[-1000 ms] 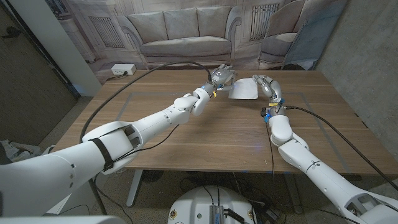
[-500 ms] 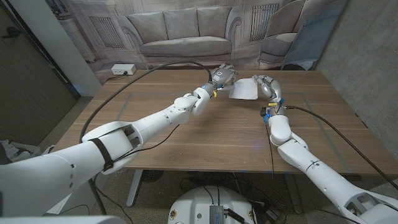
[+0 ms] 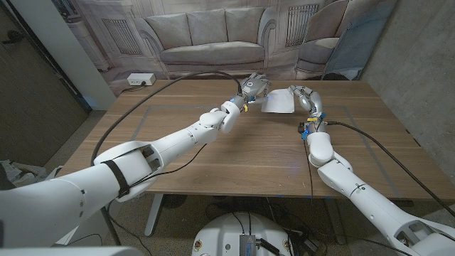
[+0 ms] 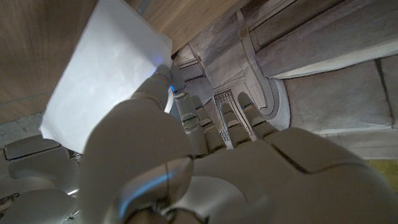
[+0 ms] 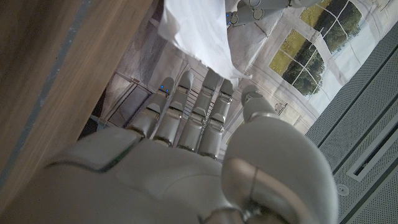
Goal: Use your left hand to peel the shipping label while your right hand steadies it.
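The shipping label [image 3: 277,104] is a white sheet held up off the far middle of the wooden table [image 3: 234,153], between my two hands. My left hand [image 3: 254,86] is at the sheet's left edge. In the left wrist view its fingertips [image 4: 163,73] pinch a corner of the label [image 4: 106,68]. My right hand [image 3: 306,98] is at the sheet's right edge. In the right wrist view its fingers [image 5: 186,106] reach up to the lower edge of the label [image 5: 196,28], with my left hand [image 5: 249,11] beyond.
A black cable [image 3: 170,82] runs along my left arm across the table's left half. Another cable [image 3: 377,146] trails over the right side. A white power strip [image 3: 139,80] lies on the far left corner. A backdrop showing a sofa [image 3: 213,39] stands behind the table.
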### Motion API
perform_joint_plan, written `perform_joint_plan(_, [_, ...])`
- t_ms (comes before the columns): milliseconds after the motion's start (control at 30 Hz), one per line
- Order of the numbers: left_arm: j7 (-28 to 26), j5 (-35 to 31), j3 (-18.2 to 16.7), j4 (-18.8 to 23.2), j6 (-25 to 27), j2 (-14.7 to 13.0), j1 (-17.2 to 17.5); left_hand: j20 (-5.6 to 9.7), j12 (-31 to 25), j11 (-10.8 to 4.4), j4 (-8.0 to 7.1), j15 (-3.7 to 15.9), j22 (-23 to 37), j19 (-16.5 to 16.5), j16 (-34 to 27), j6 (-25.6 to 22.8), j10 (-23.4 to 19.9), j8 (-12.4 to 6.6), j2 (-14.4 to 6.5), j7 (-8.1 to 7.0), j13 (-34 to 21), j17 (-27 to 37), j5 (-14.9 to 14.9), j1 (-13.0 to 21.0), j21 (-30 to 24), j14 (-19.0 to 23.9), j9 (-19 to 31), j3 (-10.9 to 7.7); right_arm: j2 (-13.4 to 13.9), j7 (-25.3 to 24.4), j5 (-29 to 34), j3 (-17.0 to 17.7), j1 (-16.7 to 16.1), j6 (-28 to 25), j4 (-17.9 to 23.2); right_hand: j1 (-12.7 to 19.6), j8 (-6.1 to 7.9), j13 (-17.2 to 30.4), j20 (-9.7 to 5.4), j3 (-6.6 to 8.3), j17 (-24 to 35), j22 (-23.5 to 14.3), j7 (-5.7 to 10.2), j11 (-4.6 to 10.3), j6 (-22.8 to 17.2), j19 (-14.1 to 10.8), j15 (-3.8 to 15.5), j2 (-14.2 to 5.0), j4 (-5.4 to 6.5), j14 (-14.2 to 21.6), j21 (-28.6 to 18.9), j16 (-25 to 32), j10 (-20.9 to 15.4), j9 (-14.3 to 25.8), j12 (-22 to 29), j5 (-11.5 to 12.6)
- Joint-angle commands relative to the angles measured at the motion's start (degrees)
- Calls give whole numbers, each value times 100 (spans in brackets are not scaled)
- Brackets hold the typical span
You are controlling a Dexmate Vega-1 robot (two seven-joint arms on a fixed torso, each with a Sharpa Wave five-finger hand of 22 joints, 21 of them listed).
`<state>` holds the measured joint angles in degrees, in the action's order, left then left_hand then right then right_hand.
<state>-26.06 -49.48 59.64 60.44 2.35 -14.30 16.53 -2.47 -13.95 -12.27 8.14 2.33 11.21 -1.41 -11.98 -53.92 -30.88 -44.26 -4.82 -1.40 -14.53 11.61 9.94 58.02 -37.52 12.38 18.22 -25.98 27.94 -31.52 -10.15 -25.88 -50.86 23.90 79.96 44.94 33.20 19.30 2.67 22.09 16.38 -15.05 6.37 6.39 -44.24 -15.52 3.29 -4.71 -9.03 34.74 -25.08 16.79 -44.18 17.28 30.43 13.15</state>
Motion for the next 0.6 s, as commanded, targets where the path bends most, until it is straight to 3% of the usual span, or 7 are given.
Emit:
perform_joint_plan(33, [15, 23, -13, 51, 37, 15, 29, -33, 18, -3, -34, 765, 3, -31, 4, 2, -66, -563, -47, 37, -14, 7, 31, -14, -32, 63, 205, -88, 39, -94, 67, -25, -26, -33, 68, 150, 114, 42, -23, 63, 16, -23, 59, 64, -120, -7, 903, 1, -42, 124, -67, -22, -114, 22, 72, 40])
perform_joint_plan(200, [61, 2, -13, 116, 112, 18, 37, -34, 20, -2, -31, 745, 3, -35, 7, 24, -79, -580, -42, 29, -20, 7, 30, -25, -43, 69, 230, -116, 50, -150, 95, -29, -39, -92, 104, 174, 126, 69, -22, 46, 12, -26, 43, 81, -52, 4, 891, 83, -45, 108, -89, -64, -94, 23, 79, 45])
perform_joint_plan(400, [88, 68, -42, 140, 48, 2, 52, -31, 31, 1, -36, 746, 3, -36, 13, 36, -61, -581, -43, 23, -26, 8, 30, -45, -53, 67, 226, -142, 52, -249, 149, -29, -59, -102, 139, 484, 192, 114, -59, 171, 36, -32, 106, 168, -92, 10, 964, 2, -112, 194, -134, -67, -165, -7, 130, 95])
perform_joint_plan(533, [47, 48, -35, 138, 62, 4, 66, -33, 38, 1, -40, 745, 3, -36, 15, 48, -51, -590, -42, 20, -30, 10, 29, -58, -59, 67, 237, -155, 22, -379, 193, -18, -76, -97, 149, 1035, 429, 191, -165, 250, 227, -56, 158, 274, -488, -30, 997, -157, -140, 380, -251, 91, -408, -79, 254, 72])
perform_joint_plan(600, [114, 2, -12, 180, 117, -9, 60, -34, 39, 0, -41, 744, 3, -35, 15, 65, -51, -591, -42, 24, -31, 10, 29, -63, -61, 68, 247, -160, 22, -397, 191, -19, -84, -78, 147, 1116, 464, 212, -194, 240, 283, -64, 159, 258, -540, -50, 1000, -194, -115, 430, -286, 142, -471, -101, 286, 47])
